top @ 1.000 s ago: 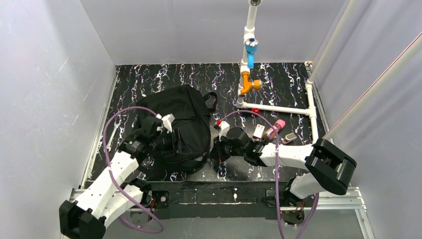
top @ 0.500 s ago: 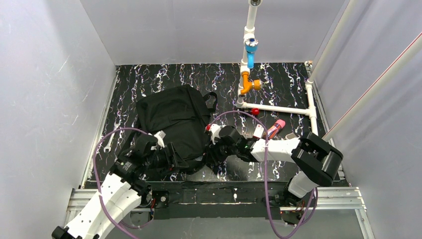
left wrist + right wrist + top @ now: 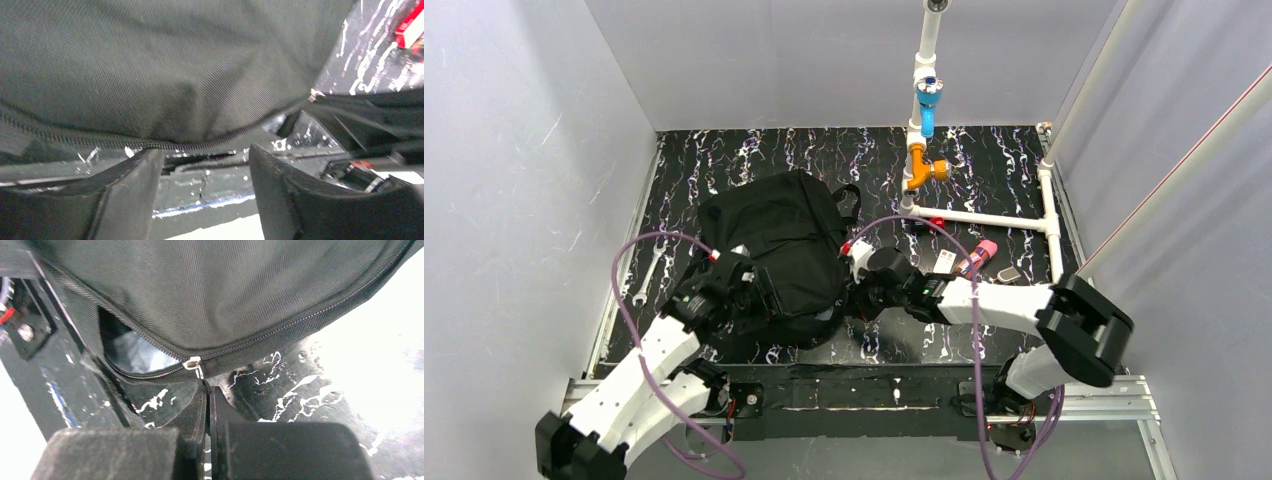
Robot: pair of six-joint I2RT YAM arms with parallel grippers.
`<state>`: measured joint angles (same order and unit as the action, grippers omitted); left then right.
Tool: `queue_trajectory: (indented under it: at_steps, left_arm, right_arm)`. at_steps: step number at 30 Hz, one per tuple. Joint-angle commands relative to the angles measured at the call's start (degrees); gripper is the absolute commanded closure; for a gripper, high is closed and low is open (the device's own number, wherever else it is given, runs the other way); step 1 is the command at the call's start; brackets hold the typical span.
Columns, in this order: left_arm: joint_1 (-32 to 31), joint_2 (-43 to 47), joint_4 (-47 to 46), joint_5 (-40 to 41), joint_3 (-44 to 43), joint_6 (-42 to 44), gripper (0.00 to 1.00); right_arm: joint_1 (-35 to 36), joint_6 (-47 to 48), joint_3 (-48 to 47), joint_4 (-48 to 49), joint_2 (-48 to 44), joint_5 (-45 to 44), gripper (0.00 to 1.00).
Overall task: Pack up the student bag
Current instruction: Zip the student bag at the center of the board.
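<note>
The student bag, a big black fabric backpack, lies left of centre on the marbled table. My right gripper is at its near right corner. In the right wrist view the gripper is shut on the metal zipper pull, beside a short gap in the zip. My left gripper is at the bag's near left edge. In the left wrist view it stands open with nothing between its fingers, just below the zipper line and the bag fabric.
A white pipe frame with a blue valve and an orange valve stands at the back right. A pink-capped item, a small box and a grey piece lie right of the bag. A wrench lies at the left.
My left gripper shifted slightly and is still at the bag's near left side. My right arm stayed at the bag's corner.
</note>
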<state>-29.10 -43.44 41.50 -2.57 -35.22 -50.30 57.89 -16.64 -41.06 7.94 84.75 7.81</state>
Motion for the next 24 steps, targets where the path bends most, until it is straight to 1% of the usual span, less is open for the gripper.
queue_trajectory:
  at_steps: [1,5,6,7,11,14,15,17,19,21,22,24]
  left_arm:
    - [0.1,-8.5,-5.8,7.8,-6.4,10.8,0.58]
    - [0.1,-10.8,-14.4,1.7,-9.4,13.8,0.9]
    - [0.1,-10.7,-16.9,-0.6,-9.6,13.4,0.96]
    - [0.1,-10.7,-19.6,-2.3,-9.6,12.2,0.99]
    - [0.1,-10.5,-29.8,-7.7,-7.9,8.9,1.0]
    - [0.1,-14.1,-30.6,-8.3,-7.9,7.3,1.0]
    - [0.1,-16.9,-29.5,-9.4,-7.8,6.5,1.0]
    - [0.0,-19.7,-29.3,-13.2,-5.7,4.3,1.0]
    - [-0.6,-19.4,-31.7,-14.7,-1.1,1.6,1.0]
    - [-1.2,-16.0,-35.3,-15.5,3.2,-0.2,1.0]
    - [-1.4,-13.8,-35.7,-15.8,4.5,-0.5,0.96]
    - [-1.4,-9.4,-35.4,-17.0,5.7,0.6,0.84]
  right_arm:
    - [0.1,-2.7,-3.2,-4.4,-6.9,-3.9,0.99]
    - [0.1,-4.3,-5.6,-7.8,-7.6,-3.7,0.99]
    - [0.1,-4.7,-5.6,-7.8,-7.9,-3.7,0.99]
    - [0.1,-5.3,-5.7,-7.4,-7.9,-3.1,0.99]
    - [0.1,-5.3,-7.6,-7.9,-6.8,0.4,0.99]
    - [0.1,-6.3,-8.8,-7.9,-6.7,4.5,0.99]
    - [0.2,-7.3,-9.3,-7.3,-6.8,5.7,0.99]
    - [0.1,-9.1,-10.5,-6.2,-7.2,7.4,0.99]
    - [0.1,-9.2,-11.5,-6.6,-7.8,6.2,0.99]
    - [-0.4,-8.3,-11.5,-9.4,-8.5,1.2,0.99]
    - [-1.2,-7.5,-11.8,-11.5,-8.4,0.1,0.99]
    - [-3.1,-6.4,-12.1,-14.7,-8.1,0.6,0.99]
